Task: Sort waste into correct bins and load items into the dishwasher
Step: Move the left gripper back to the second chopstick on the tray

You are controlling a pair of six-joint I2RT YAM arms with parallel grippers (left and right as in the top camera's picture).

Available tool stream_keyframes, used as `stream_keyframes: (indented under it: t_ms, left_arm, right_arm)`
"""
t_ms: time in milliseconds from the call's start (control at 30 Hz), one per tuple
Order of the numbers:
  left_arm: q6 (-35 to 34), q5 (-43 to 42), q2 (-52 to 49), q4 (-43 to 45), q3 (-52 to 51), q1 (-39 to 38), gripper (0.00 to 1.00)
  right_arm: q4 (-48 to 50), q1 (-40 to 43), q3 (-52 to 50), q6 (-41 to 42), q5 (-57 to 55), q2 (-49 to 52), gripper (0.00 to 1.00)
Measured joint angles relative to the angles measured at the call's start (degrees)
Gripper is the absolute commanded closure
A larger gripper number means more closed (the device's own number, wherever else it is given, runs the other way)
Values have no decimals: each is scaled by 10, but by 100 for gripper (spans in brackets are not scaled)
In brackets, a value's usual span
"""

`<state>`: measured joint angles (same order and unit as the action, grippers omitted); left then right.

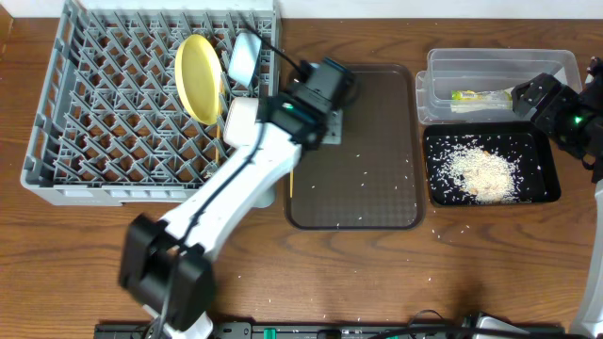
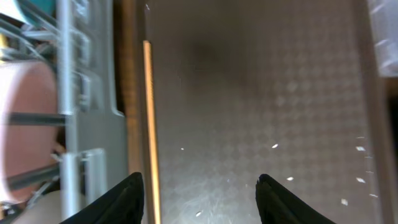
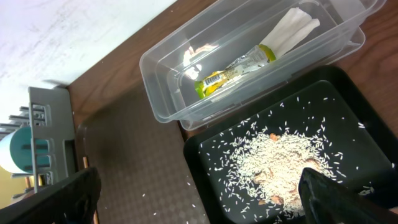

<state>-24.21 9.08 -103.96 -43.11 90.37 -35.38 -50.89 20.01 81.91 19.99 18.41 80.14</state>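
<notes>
Hiding under the left arm: part of the dish rack (image 1: 57,141) in the overhead view, and that arm's fingertips.
Left pincer (image 2: 199,186): partly open, nothing between the fingers, above the brown tray (image 2: 261,93).
Wooden stick (image 2: 148,124): just left of the left pincer along the tray's edge, with its lower end cut off by the frame.
Blurred shape (image 2: 25,124): pinkish and round in the rack, further left, too soft to name.
Yellow plate (image 1: 198,75): on edge in the rack, left of the left pincer.
Right pincer (image 3: 198,186): wide apart and empty, both tips out of focus.
Wrapper (image 3: 236,71): ahead of the right pincer, inside the clear bin (image 3: 161,74).
Rice (image 3: 280,155): heaped in the black tray (image 1: 551,141), just ahead of the right pincer.
Desk (image 1: 424,273): brown wood with loose grains scattered on the brown tray.
Room: a pale surface (image 3: 62,37) lies beyond the desk's edge, and I cannot tell what it is.
</notes>
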Motion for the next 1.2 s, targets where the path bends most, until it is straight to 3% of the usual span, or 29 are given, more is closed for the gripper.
stream_keyframes:
  t_ms: [400,767,1200]
  left_arm:
    - [-14,53,-179,86,0,-8,39]
    - [-15,91,-208,101,0,30,35]
    - [5,13,-212,101,0,45,36]
  right_arm:
    - [0,0,0,0,0,0,1]
    - [0,0,0,0,0,0,1]
    - [0,0,0,0,0,0,1]
